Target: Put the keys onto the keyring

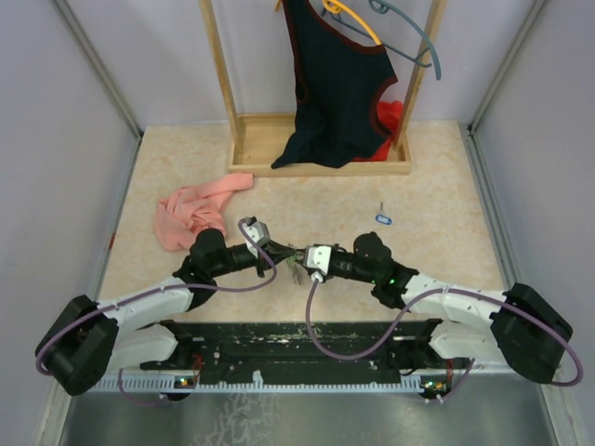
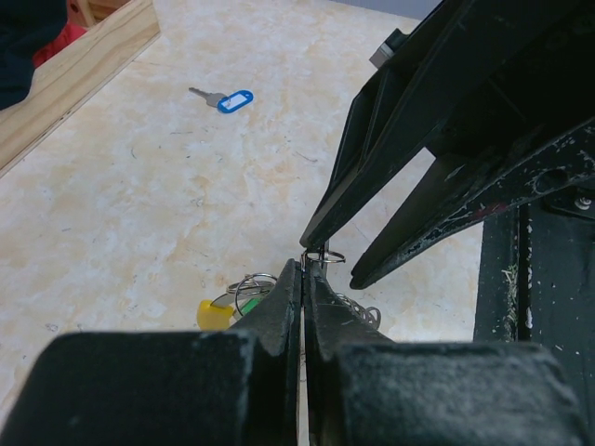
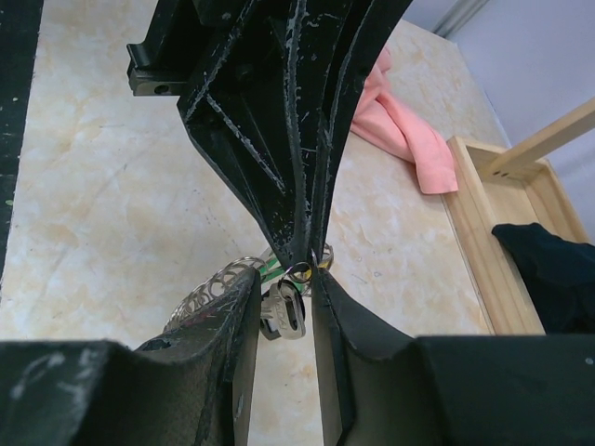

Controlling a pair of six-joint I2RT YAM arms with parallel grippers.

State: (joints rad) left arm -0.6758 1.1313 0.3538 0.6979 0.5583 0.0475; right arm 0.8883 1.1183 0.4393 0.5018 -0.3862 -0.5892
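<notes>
My left gripper point(image 2: 305, 267) is shut on the thin wire keyring point(image 2: 326, 253), held above the table. From the ring hangs a silver key point(image 3: 291, 312), which sits between the spread fingers of my right gripper point(image 3: 286, 290) with a gap on its right side. More ring loops point(image 2: 251, 286), a yellow tag point(image 2: 213, 315) and a bit of green point(image 3: 271, 270) dangle under the left fingers. A key with a blue tag point(image 1: 382, 218) lies alone on the table just right of the middle. In the top view both grippers meet tip to tip at the middle point(image 1: 296, 258).
A pink cloth point(image 1: 193, 210) lies crumpled at the left rear. A wooden rack base point(image 1: 321, 167) stands at the back, with a dark top point(image 1: 337, 84) and hangers point(image 1: 409, 37) above it. A metal chain of small rings point(image 3: 206, 290) hangs beside my right gripper's left finger.
</notes>
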